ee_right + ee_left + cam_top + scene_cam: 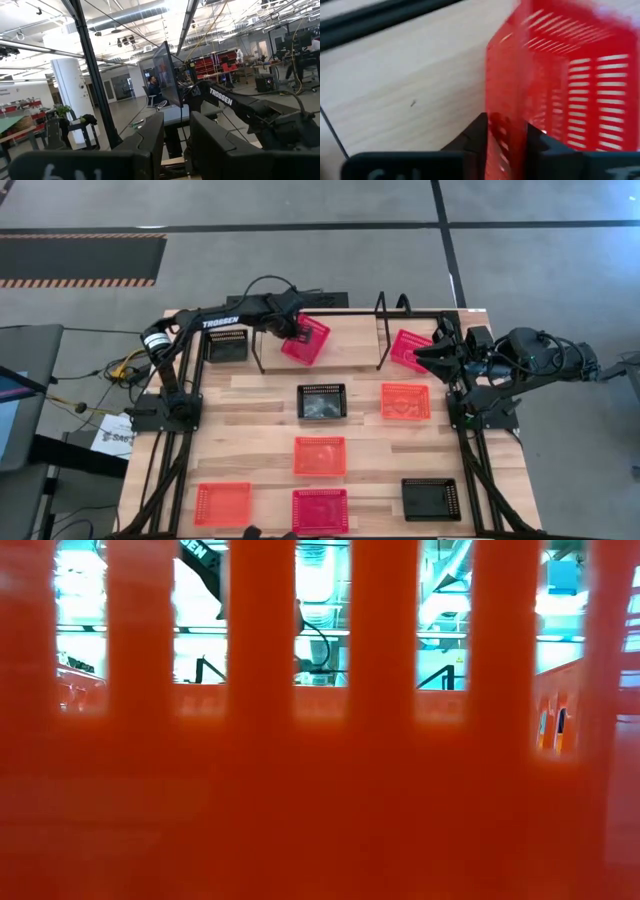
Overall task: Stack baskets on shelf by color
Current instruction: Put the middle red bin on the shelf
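Your left tool [297,330] clamps the red basket's [308,340] wall, tilted over the shelf [350,330] for placing. Your right tool [428,356] rests high above the table, empty.

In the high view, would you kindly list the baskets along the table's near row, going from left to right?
Orange basket → red basket → black basket.

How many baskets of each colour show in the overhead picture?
Red/pink baskets: 3
Orange baskets: 3
Black baskets: 3
Total: 9
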`<control>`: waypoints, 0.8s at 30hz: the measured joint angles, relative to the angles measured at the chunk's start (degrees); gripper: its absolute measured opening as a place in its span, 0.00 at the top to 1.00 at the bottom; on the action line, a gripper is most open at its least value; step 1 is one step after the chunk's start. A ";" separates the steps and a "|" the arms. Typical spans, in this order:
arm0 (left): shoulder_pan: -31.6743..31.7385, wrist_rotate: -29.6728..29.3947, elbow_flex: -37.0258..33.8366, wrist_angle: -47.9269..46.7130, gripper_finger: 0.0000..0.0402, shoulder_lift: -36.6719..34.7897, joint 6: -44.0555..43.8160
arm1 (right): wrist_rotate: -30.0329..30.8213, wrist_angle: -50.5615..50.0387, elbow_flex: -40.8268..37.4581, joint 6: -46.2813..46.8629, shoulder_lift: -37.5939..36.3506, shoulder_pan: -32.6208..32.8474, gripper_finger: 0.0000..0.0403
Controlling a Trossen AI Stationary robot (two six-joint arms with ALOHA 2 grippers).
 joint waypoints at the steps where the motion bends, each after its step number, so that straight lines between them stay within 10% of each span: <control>1: 0.00 -0.02 0.59 -0.09 0.80 0.00 0.71 | -0.01 0.00 0.00 0.00 -0.01 0.00 0.71; 13: 0.02 0.60 7.94 -6.04 0.62 0.00 3.41 | -1.22 -0.89 0.00 -0.48 -0.02 -0.01 0.71; 24: -1.36 2.09 27.59 -19.44 0.92 -0.02 12.38 | 5.10 -5.33 0.00 -1.98 0.52 -0.20 0.97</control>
